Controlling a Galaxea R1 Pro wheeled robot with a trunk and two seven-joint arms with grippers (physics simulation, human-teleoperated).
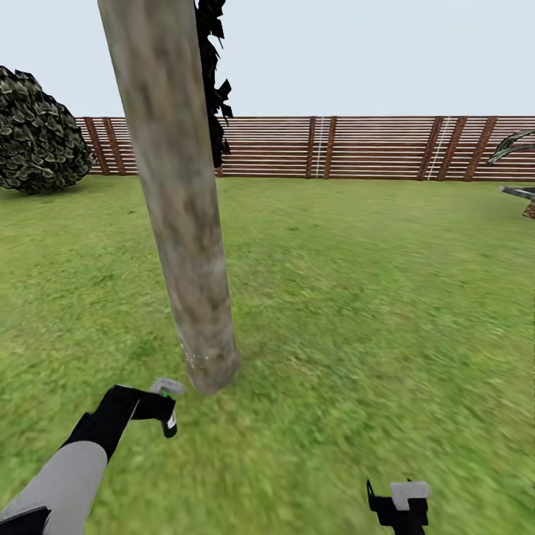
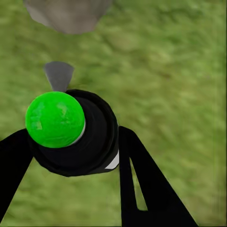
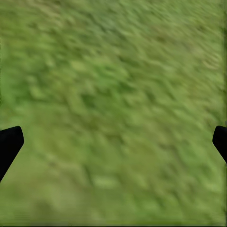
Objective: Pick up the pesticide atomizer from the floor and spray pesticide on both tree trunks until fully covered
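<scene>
Gripping one pesticide atomizer (image 2: 71, 130), left hand (image 1: 165, 416), beside one tree trunk (image 1: 182, 215), right hand (image 3: 113, 142) spread

Nothing readable anywhere here, no text, labels, brand marks or numbers. The pesticide atomizer (image 2: 75, 135) just has a plain green cap, and the fence (image 1: 357, 147) is bare slats.

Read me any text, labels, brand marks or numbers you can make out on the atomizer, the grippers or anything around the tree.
None: no readable text in any view.
The pesticide atomizer held in the left gripper shows a plain green cap and a pale patch on its side, with no lettering.
The tree trunk, fence and lawn carry no signs.
The right gripper shows a pale block without markings.
</scene>
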